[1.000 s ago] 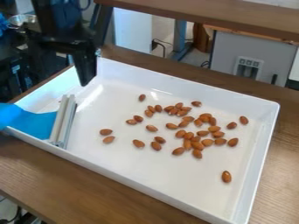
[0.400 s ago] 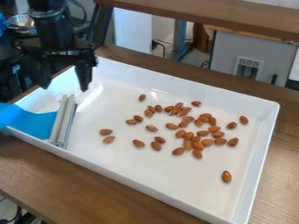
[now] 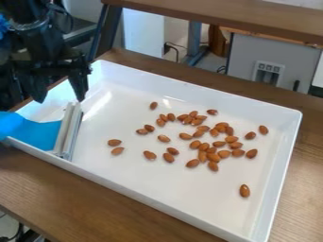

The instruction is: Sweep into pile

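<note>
While almonds (image 3: 245, 190) lay scattered in one white tray (image 3: 151, 179), the end effector (image 3: 60, 99) hung spread at its left side

Where the tray stood on the brown wooden desk (image 3: 50, 189), one sweeping tool lay across its left rim. At the far left of the view was the tool's blue part (image 3: 28, 131), passing over the rim; next came its pale grey bar (image 3: 68, 130), resting inside the tray and slanting along the left end.

Just above the tool, near the tray's far left corner, the one end effector pointed downward with its two fingers well apart and nothing between them. Whether a fingertip touched the bar, I could not tell.

The tray held roughly forty almonds; several touched or overlapped, so an exact count was not possible. Leftmost were two close together, well apart from the bar. Farther right, two lay side by side, with one alone toward the far wall and three bunched beside it. Three more lay toward the near side. The rest formed a loose, crowded band right of the middle. Past it sat three spaced along the right, while one stood apart from the others in the near right part of the tray.
</note>
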### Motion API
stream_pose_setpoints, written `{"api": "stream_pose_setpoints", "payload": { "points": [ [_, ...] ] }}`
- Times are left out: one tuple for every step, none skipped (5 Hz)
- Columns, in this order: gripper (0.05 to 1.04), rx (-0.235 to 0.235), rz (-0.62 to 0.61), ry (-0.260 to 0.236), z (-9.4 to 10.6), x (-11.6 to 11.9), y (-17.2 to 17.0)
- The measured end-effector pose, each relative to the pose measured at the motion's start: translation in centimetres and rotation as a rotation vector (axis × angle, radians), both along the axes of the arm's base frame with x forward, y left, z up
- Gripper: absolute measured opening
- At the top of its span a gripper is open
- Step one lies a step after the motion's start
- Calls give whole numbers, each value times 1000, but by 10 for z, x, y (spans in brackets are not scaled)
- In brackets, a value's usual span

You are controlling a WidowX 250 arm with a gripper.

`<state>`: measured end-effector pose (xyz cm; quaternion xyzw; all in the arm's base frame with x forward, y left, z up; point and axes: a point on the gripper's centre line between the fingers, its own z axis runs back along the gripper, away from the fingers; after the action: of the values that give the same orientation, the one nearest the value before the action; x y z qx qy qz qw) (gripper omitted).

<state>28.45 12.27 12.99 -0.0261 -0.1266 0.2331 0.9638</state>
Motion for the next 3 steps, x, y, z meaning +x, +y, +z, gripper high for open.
{"api": "stream_pose_setpoints", "payload": {
  "points": [
    [999, -15, -43, 4, -11, 2, 5],
    [999, -18, -52, 11, -26, 2, 6],
    [999, -29, -62, 2, -35, 1, 3]
  ]
}}
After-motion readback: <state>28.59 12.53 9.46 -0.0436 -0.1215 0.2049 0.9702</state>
